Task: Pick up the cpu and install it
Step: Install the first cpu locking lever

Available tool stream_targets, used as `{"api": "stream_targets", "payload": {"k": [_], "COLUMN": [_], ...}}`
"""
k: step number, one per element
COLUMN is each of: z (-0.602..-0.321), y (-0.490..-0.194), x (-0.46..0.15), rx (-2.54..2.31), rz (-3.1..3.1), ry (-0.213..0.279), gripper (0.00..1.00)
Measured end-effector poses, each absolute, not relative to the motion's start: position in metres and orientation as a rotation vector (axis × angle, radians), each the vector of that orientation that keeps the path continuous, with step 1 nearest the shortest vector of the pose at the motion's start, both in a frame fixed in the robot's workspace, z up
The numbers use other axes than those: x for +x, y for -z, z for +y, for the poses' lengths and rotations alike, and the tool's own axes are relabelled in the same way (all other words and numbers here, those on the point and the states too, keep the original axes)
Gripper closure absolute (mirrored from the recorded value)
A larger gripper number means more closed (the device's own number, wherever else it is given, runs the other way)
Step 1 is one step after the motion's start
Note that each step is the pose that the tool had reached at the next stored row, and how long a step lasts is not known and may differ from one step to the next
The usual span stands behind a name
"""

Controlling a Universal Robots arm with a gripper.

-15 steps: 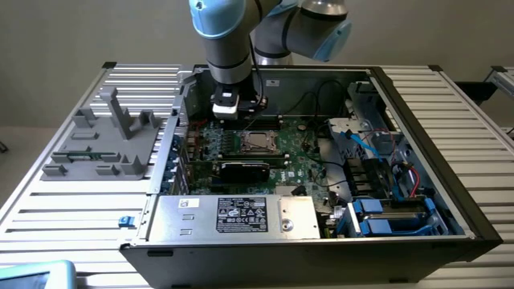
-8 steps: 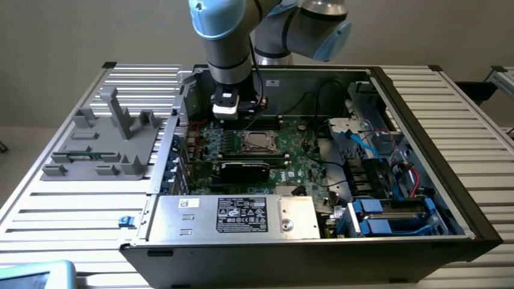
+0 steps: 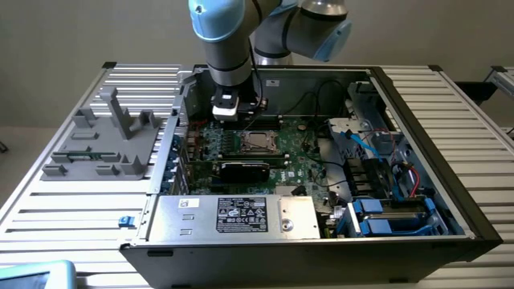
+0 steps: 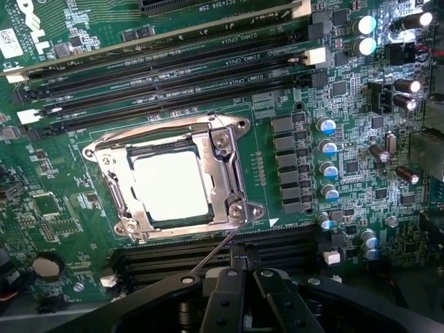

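The cpu (image 4: 170, 186) is seated in the socket and framed by the metal retention bracket (image 4: 223, 135) on the green motherboard (image 4: 69, 48), inside the open computer case (image 3: 281, 265). A thin socket lever (image 4: 215, 251) is seen slanting from the bracket towards the gripper (image 4: 243, 263), which is positioned just beside the socket. Its fingers (image 4: 223, 298) are pressed together, with nothing pinched. A grey plastic tray (image 3: 105, 144) is set on the slatted tabletop (image 3: 449, 120), at the exterior view's left of the case.
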State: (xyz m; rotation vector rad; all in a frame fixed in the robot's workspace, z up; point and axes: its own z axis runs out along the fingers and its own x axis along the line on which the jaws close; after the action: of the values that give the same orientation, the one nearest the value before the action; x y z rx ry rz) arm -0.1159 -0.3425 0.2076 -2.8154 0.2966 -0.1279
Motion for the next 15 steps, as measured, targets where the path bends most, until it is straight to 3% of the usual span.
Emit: {"api": "stream_targets", "payload": {"k": [15], "z": [-0.3425], "y": [-0.203], "x": [-0.1079], "rx": [-2.811], "rz": [0.345], "ry": [0.136], "gripper": [0.89]}}
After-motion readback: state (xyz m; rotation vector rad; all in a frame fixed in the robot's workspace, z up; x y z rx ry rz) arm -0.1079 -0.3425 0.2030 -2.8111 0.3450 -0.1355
